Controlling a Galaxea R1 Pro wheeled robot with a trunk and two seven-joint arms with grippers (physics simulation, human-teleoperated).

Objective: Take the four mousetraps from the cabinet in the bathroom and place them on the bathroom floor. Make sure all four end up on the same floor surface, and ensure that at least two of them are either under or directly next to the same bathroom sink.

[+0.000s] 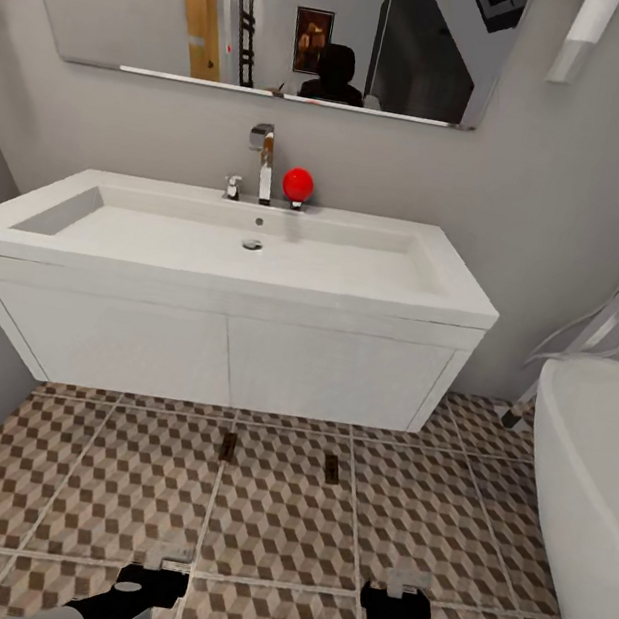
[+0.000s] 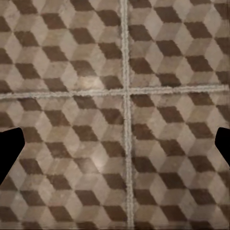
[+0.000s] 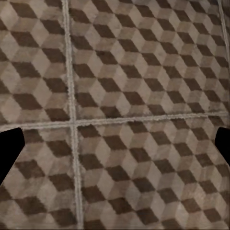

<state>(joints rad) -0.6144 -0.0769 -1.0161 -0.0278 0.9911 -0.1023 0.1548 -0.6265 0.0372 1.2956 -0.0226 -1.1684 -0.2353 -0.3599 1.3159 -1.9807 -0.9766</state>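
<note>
Brown mousetraps (image 1: pixel 227 446) (image 1: pixel 332 471) lie by sink vanity (image 1: pixel 240 358), well ahead of both spread, empty end effectors (image 1: pixel 166 556) (image 1: pixel 401 578).

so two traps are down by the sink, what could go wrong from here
1. The two mousetraps, one and the other, lie on the bathroom floor right ahead of the robot; rolling forward could run over or scatter them.
2. They are tiny and dark against the brown cube pattern, so they are easy to lose sight of.
3. Both grippers, left and right, look open and empty, so two traps likely remain to fetch.
</note>
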